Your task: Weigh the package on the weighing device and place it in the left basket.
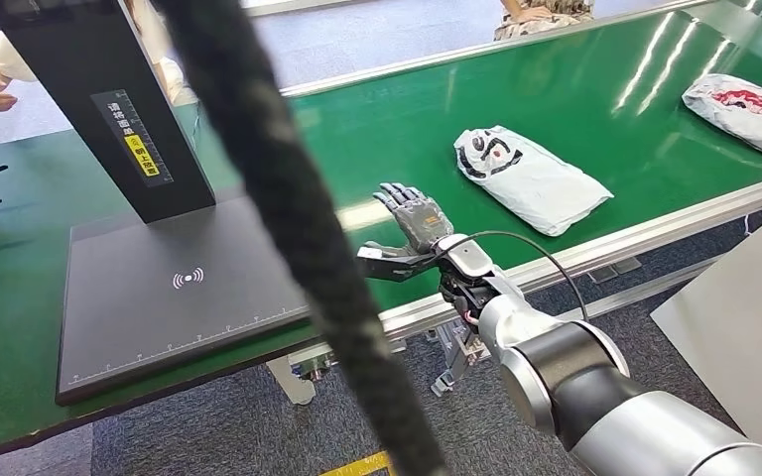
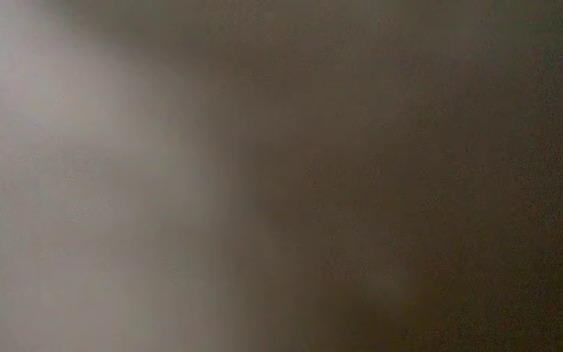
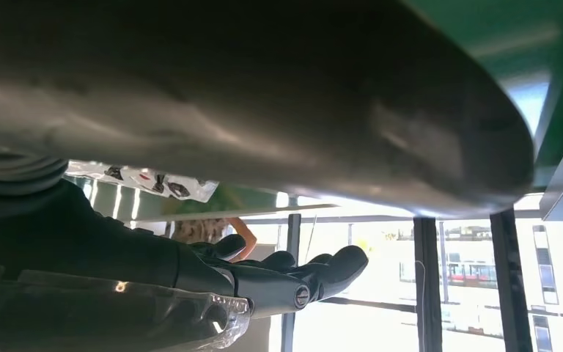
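A white package (image 1: 531,179) with black-and-red print lies flat at centre right of the frame; the black weighing device (image 1: 184,297) — flat platform, upright post — sits left.

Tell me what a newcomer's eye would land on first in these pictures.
First, the thick black cable slanting across the head view, close to the camera. Behind it the right hand hovers open over the green belt's near edge, between the black weighing device and a white package. A second package lies farther right.
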